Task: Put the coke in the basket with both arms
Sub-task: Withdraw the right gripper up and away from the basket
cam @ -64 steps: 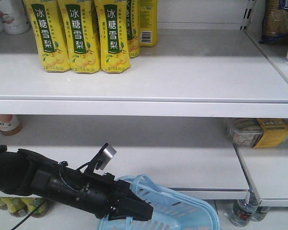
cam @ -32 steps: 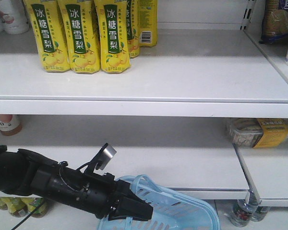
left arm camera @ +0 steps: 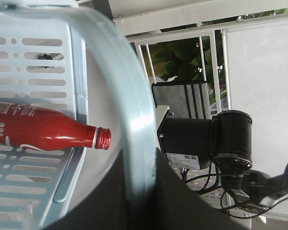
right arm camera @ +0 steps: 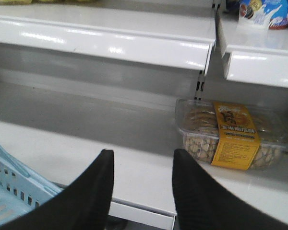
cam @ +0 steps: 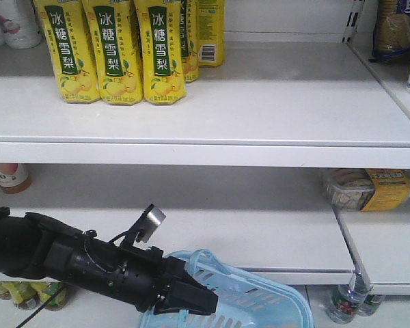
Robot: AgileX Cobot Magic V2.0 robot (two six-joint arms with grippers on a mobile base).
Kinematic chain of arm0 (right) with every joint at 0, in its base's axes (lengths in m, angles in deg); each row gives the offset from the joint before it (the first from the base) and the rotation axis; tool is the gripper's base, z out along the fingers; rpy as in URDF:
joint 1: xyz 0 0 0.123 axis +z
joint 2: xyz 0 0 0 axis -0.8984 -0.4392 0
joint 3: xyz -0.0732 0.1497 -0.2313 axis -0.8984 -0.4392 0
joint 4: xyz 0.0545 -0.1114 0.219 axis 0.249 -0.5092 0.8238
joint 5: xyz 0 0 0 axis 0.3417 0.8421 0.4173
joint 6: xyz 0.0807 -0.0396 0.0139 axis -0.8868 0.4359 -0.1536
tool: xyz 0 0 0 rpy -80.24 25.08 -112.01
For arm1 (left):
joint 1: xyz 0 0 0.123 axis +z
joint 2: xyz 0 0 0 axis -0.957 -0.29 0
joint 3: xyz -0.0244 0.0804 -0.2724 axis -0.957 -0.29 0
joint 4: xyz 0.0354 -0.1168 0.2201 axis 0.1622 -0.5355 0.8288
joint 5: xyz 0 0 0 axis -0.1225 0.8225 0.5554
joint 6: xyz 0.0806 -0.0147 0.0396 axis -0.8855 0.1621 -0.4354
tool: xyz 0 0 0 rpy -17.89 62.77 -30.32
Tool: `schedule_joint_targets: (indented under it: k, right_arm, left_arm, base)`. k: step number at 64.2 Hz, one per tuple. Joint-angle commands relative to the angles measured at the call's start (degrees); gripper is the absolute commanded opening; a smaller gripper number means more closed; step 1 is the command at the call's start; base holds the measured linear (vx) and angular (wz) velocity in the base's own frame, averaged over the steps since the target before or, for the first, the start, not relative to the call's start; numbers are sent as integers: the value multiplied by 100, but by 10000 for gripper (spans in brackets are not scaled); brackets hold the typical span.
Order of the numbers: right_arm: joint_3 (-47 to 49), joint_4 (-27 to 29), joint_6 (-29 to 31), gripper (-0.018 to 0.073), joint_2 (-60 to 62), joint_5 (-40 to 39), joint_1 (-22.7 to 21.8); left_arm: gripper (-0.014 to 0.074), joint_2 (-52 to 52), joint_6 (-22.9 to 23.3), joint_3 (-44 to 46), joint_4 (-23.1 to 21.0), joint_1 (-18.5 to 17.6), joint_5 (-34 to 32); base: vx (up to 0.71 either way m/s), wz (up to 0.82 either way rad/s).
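One arm, the left gripper point(cam: 191, 297), clamps the basket point(cam: 260, 301) handle point(left arm camera: 134, 120) to steady it, the coke point(left arm camera: 43, 129) lies inside with its cap toward three o'clock, and the right gripper point(right arm camera: 141, 184) hangs spread and empty beside the shelf point(right arm camera: 134, 163).

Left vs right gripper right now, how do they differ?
The left gripper is clamped on the basket at its handle; the right gripper holds nothing. Left is shut; right's fingers stand apart. Left sits at the basket with the coke lying inside; right faces the shelf. Both are black.
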Motion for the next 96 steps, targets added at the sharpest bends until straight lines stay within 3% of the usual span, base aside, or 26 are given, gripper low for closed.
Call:
schedule_joint_targets:
  k: [1,12,30,38,45,96]
  right_arm:
    - [-94,-72,21,286,-84,-1128,-7]
    - [-674,-72,40,286,-84,-1756,-7]
    - [-706,62,35,263,-84,-2438,-7]
    - [-706,162,35,153,-84,-2404,-7]
    - [-706,245,35,-17,-84,-2381,-7]
    - [-706,233,34,-10,-84,-2382,-7]
  left_arm:
    - [-6,306,-20,144,-558,-14,767]
    - [-6,306,-20,144,-558,-14,767]
    - [-6,306,-20,144,-558,-14,767]
    - [-6,306,-20,144,-558,-14,767]
    - [-6,306,-20,144,-558,-14,767]
    - [-6,306,-20,144,-558,-14,767]
  base:
    - [0,0]
    - [0,0]
    - [0,0]
    - [0,0]
    - [0,0]
    - [0,0]
